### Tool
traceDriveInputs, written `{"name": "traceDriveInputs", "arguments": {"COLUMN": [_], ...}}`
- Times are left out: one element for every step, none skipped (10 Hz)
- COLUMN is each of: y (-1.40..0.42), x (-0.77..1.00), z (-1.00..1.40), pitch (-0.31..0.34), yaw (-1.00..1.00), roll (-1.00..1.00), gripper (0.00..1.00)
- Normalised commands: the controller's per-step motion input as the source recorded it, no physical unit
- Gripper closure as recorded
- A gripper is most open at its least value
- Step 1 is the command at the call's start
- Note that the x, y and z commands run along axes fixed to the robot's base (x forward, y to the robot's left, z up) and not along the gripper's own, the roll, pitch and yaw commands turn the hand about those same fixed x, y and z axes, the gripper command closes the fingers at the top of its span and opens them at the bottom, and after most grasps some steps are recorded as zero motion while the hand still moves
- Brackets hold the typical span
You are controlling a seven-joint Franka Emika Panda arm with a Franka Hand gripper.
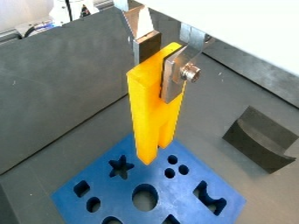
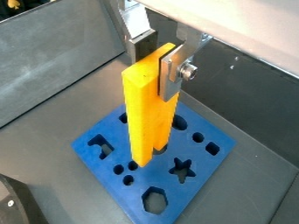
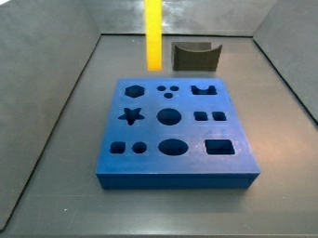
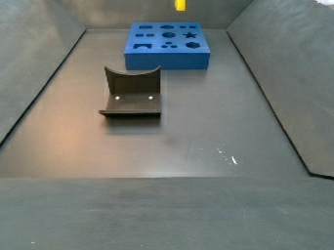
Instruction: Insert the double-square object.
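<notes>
Holding the yellow bar (image 1: 156,105) upright, my gripper (image 1: 163,66) has its silver fingers (image 1: 177,72) clamped on the bar's upper part, and the bar hangs clear above the blue block (image 1: 82,194), its lower end not yet in any hole. I can see the pronged end plainly in both wrist views, so I can tell how the two prongs are turned.

Going left to right across a side view: the grey wall of the bin, then the bar (image 3: 154,33) hanging down just past the block's far edge, left of its middle, with only its lower stretch in frame and my gripper out of sight above; then the blue block (image 3: 174,158) with its star, round and square holes; then the dark curved piece (image 3: 195,57) standing behind it to the right, well apart from the bar. The other side view shows the block (image 4: 167,59) far off and only a sliver of yellow (image 4: 179,4) above it.

I judge this as the carrying step, between pickup and insertion. Next I need to bring the bar over the matching pair of small square holes (image 3: 210,116), line the prongs up squarely with them, and lower straight down without tilting
</notes>
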Motion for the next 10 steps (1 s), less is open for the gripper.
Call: {"name": "traceDriveInputs", "arguments": {"y": [-0.03, -0.1, -0.25, -0.42, -0.43, -0.44, -0.42, -0.35, -0.27, -0.14], "x": [0.06, 0.03, 0.34, 0.7, 0.81, 0.89, 0.95, 0.95, 0.99, 0.99], "z": [-0.13, -0.3, -0.24, -0.1, -0.09, -0.07, -0.04, -0.03, -0.02, -0.01], "pitch": [-0.043, -0.106, -0.086, -0.001, 0.0, 0.0, 0.0, 0.024, 0.043, 0.059], "yaw": [0.0, 0.0, 0.0, 0.0, -0.03, -0.03, -0.03, -0.02, -0.01, -0.03], "roll": [-0.03, -0.03, -0.09, -0.04, -0.01, 0.0, 0.02, 0.05, 0.07, 0.06], "gripper": [1.0, 1.0, 1.0, 1.0, 1.0, 1.0, 1.0, 1.0, 1.0, 1.0]}}
